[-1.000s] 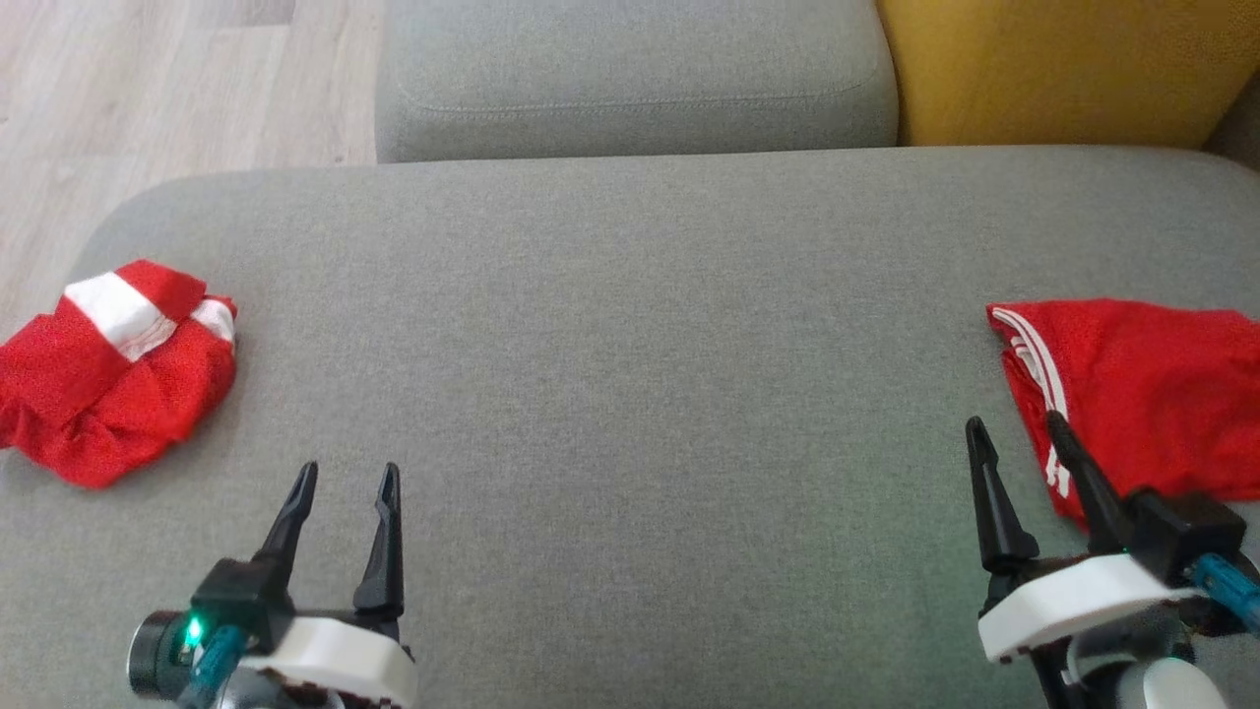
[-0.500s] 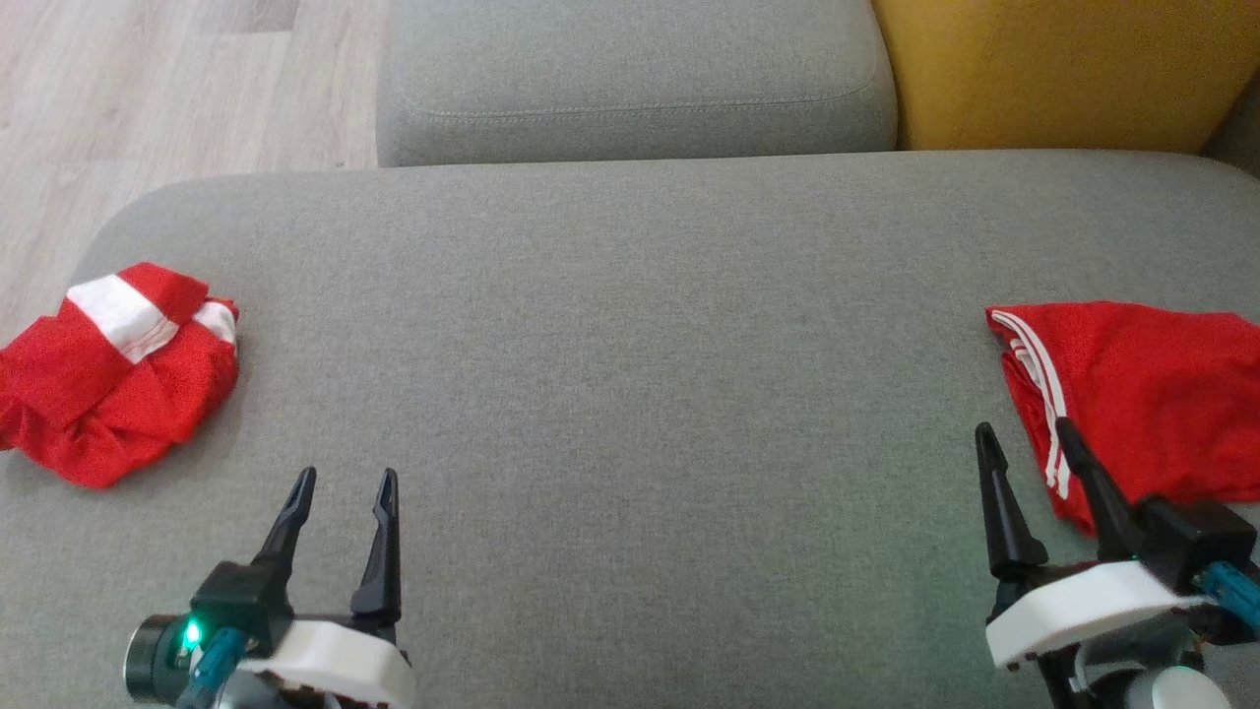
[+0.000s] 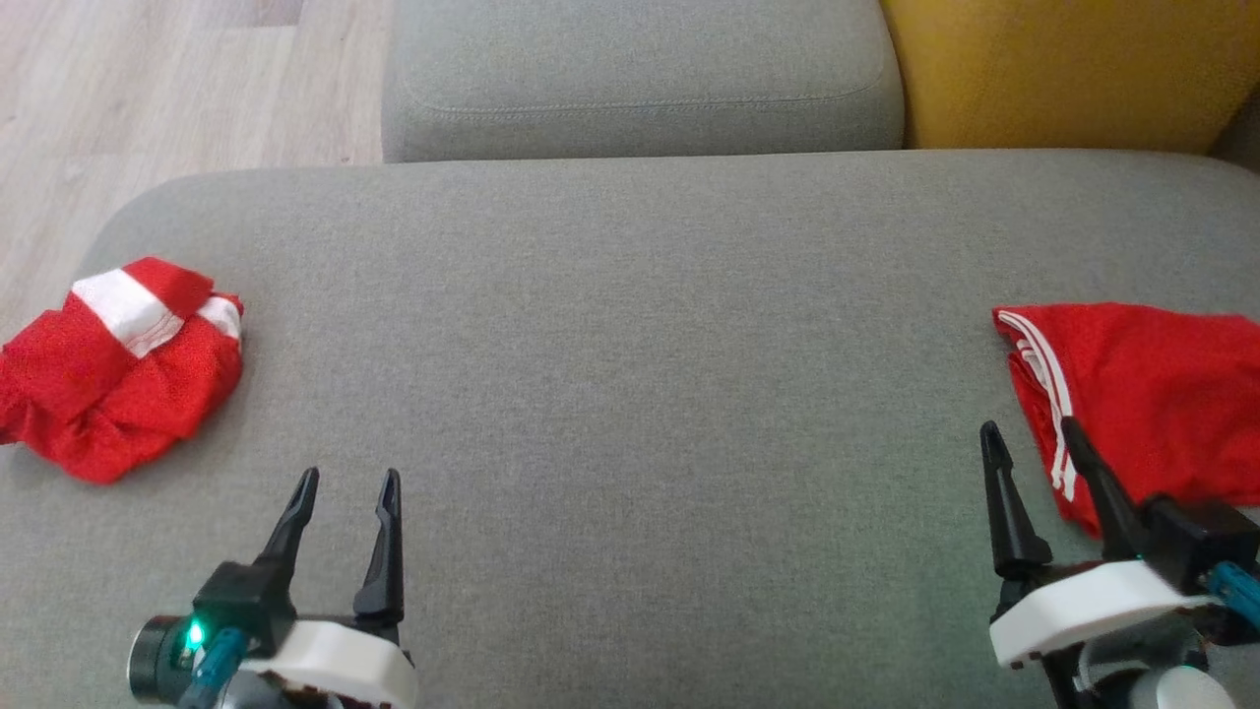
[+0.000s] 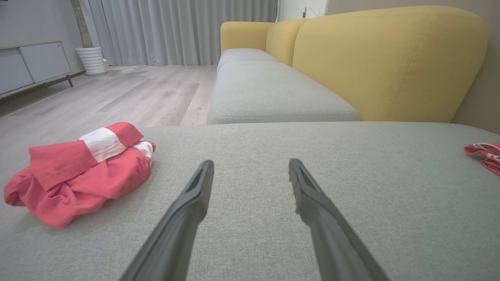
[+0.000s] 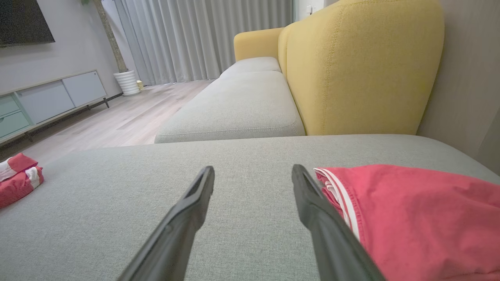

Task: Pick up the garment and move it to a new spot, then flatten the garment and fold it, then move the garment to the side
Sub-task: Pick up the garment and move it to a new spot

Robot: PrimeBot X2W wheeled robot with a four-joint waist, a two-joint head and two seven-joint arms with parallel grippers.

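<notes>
Nothing has moved on the sofa [image 3: 630, 345], only the camera a little | left gripper [image 3: 349, 475], right gripper [image 3: 1028, 426]: jaws wide, empty | crumpled garment [image 3: 113, 369] far left, untouched | striped garment [image 3: 1152, 394] just beside right gripper | pickup judged not begun.

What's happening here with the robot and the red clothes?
Nothing is being handled yet. The robot's left jaws and right jaws stand open and empty, low over a grey sofa cushion. A crumpled red and white garment lies at its left; a red garment with white stripes lies close beside the right jaws.
</notes>
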